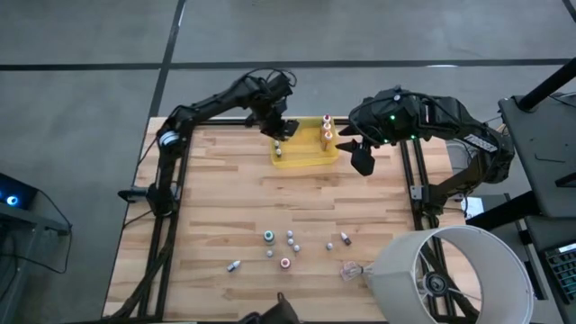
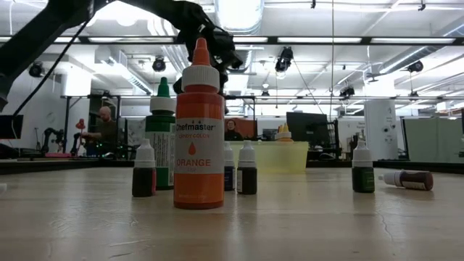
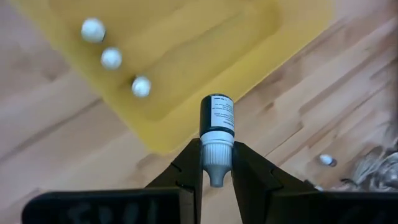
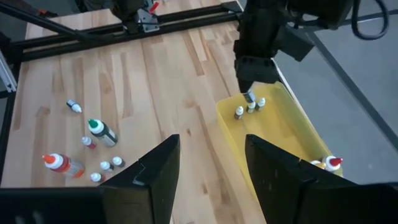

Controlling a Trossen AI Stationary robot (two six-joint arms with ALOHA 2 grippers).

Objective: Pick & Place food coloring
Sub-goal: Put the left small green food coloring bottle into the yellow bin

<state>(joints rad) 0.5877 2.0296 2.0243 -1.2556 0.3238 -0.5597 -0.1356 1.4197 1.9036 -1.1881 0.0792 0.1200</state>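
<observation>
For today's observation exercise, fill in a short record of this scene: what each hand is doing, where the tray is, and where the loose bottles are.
left hand: shut on a small bottle, above the yellow tray's end
right hand: open, empty, beside the tray
yellow tray: far side of the table, several bottles standing in it
loose bottles: scattered on the near side, some upright, some lying

overhead looks straight down, low camera level at tabletop, both wrists share yellow tray

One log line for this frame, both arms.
left gripper: shut on bottle, above tray | right gripper: open, empty, beside tray
</observation>
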